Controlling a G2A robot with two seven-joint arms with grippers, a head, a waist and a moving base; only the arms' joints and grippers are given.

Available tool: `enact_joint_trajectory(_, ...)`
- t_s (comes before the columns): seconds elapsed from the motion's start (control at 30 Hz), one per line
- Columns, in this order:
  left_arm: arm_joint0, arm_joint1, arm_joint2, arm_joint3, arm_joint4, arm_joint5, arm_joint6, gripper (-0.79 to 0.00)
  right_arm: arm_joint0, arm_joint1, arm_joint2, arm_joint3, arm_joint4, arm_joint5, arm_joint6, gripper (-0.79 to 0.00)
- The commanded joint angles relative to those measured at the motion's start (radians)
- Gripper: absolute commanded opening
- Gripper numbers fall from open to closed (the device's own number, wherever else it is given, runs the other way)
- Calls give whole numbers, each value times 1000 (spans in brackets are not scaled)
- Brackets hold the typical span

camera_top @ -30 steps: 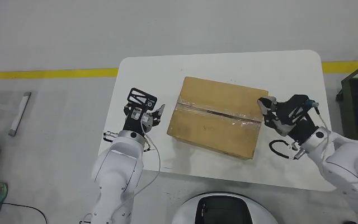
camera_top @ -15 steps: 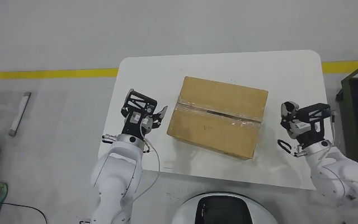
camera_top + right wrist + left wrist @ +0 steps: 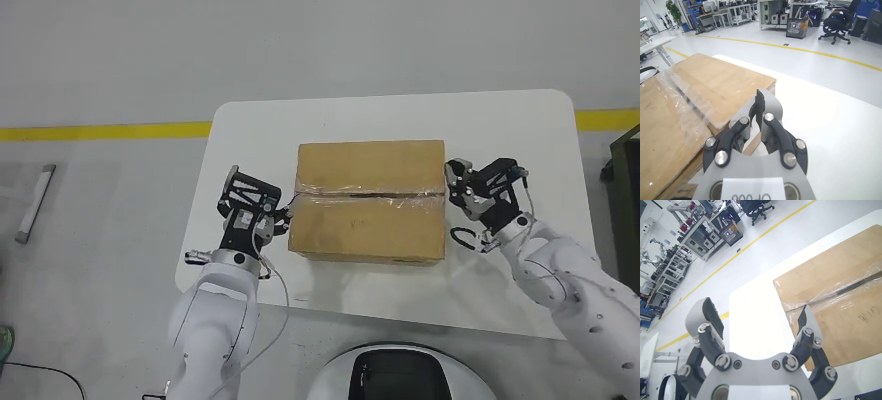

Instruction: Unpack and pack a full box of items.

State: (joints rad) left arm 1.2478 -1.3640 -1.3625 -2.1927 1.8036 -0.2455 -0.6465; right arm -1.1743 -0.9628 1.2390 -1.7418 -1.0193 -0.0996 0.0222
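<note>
A taped brown cardboard box (image 3: 368,200) lies closed in the middle of the white table (image 3: 520,130), square to its edges. Clear tape (image 3: 370,195) runs along its top seam. My left gripper (image 3: 262,205) stands open at the box's left end; in the left wrist view (image 3: 757,313) one fingertip (image 3: 806,315) touches the box (image 3: 838,313) near the tape end. My right gripper (image 3: 462,185) is at the box's right end, level with the seam. In the right wrist view (image 3: 756,98) its fingers are shut right beside the box (image 3: 696,91), with nothing seen between them.
Bare table shows behind the box and to its right. A yellow floor line (image 3: 100,130) runs past the table's far side. A dark cabinet (image 3: 628,165) stands off the right edge, and a grey bar (image 3: 32,203) lies on the floor at left.
The box has turned from skewed to square with the table and shifted left. My right gripper pulled away to the right, then came back to the box's right end. The left gripper barely moved.
</note>
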Motion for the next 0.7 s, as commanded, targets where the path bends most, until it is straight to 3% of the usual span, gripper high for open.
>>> enact_joint_trajectory(0.0, 3, 1, -3, -3, 1, 2, -1, 0, 4, -3, 5, -21, -14, 22, 3, -785)
enact_joint_trajectory(0.17, 13, 1, -17, -9, 4, 28, 0, 0, -112, 5, 96, -172, -130, 139, -44, -785)
enact_joint_trajectory(0.43, 15, 1, -24, -19, -2, 52, 17, 0, -478, 27, 416, -403, -184, 125, -57, -785)
enact_joint_trajectory(0.5, 15, 1, -24, -19, -2, 52, 17, 0, -570, 25, 492, -438, -141, 112, -59, -736)
enact_joint_trajectory(0.53, 15, 1, -24, -19, -2, 52, 17, 0, -614, 24, 531, -454, -123, 101, -49, -646)
enact_joint_trajectory(0.6, 15, 1, -24, -19, -2, 52, 17, 0, -695, 20, 602, -482, -99, 89, -29, -653)
enact_joint_trajectory(0.67, 15, 1, -24, -19, -2, 52, 17, 0, -761, 13, 657, -497, -16, 91, -1, -600)
